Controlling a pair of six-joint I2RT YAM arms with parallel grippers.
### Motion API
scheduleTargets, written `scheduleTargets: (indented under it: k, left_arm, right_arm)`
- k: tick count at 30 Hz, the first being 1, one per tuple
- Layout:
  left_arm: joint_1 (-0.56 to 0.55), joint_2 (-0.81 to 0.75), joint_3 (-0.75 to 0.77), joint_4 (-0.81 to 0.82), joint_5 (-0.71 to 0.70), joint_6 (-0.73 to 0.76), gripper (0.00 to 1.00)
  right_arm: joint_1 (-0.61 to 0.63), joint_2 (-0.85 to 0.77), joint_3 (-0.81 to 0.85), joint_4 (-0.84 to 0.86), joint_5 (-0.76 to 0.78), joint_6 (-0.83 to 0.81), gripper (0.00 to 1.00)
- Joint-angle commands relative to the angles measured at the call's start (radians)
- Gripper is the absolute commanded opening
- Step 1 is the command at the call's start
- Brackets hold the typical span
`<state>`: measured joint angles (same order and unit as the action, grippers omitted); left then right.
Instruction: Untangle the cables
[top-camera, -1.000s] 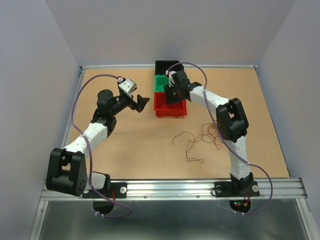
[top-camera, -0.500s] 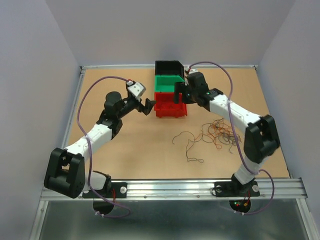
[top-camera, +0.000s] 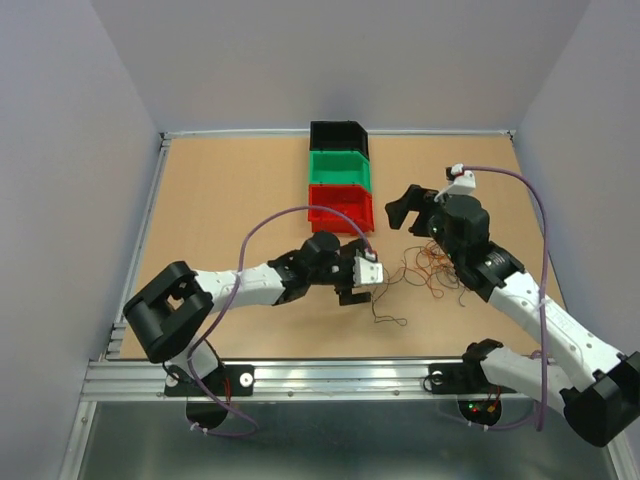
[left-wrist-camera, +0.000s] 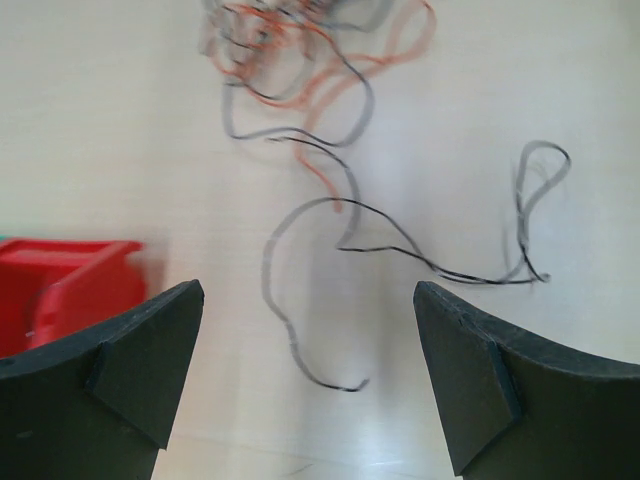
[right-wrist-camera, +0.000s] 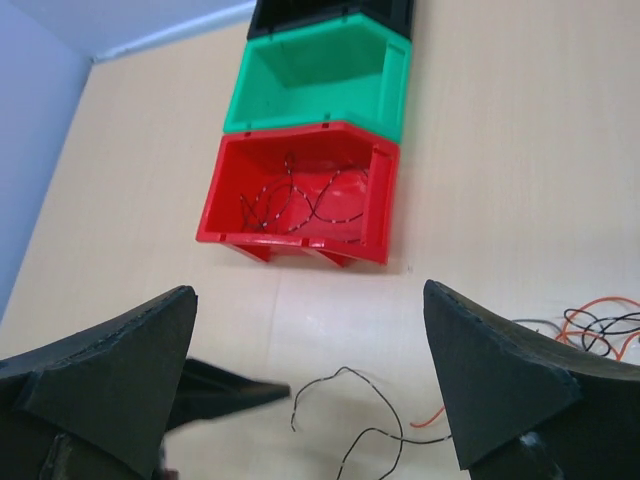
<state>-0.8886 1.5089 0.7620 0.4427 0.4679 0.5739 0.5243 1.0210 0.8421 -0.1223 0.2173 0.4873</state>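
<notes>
The cables (top-camera: 430, 268) lie as a scribbly clump of thin red, orange and black wires on the table right of centre. One loose black strand (top-camera: 385, 305) trails left of the clump. My left gripper (top-camera: 352, 280) is open and empty, low over that strand. In the left wrist view the strand (left-wrist-camera: 340, 215) lies between and ahead of my open left gripper (left-wrist-camera: 308, 290), with the clump (left-wrist-camera: 290, 40) beyond. My right gripper (top-camera: 405, 210) is open and empty, above the clump's far side. The right wrist view (right-wrist-camera: 309, 290) shows the strand (right-wrist-camera: 350, 400) below it.
Three bins stand in a row at the back centre: red (top-camera: 340, 215), green (top-camera: 340, 170), black (top-camera: 338, 135). The red bin (right-wrist-camera: 300, 245) holds a few thin black wires (right-wrist-camera: 300, 200). The green bin (right-wrist-camera: 310, 115) looks empty. A dark left finger (right-wrist-camera: 230, 390) shows in the right wrist view.
My left arm swung from beside the bins down to the table's middle, over the loose black strand. My right arm pulled back from over the bins to the right, above the clump.
</notes>
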Motion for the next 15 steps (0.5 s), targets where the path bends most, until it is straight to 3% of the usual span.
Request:
scheduleTargets:
  k: [1,5,15]
  left_arm:
    - [-0.064,0.028,0.049,-0.032,-0.120,0.205,0.99]
    - [-0.070,0.089,0.054,0.006,-0.182,0.287,0.98]
    - [-0.082,0.241,0.143,0.119,-0.233,0.260,0.99]
  right_arm:
    - [0.002,-0.079,-0.029,0.081,0.064,-0.006,1.00]
    - [0.000,-0.124,-0.037,0.082,0.057,-0.019,1.00]
    - [0.002,-0.084,-0.029,0.081,0.005,-0.032,1.00]
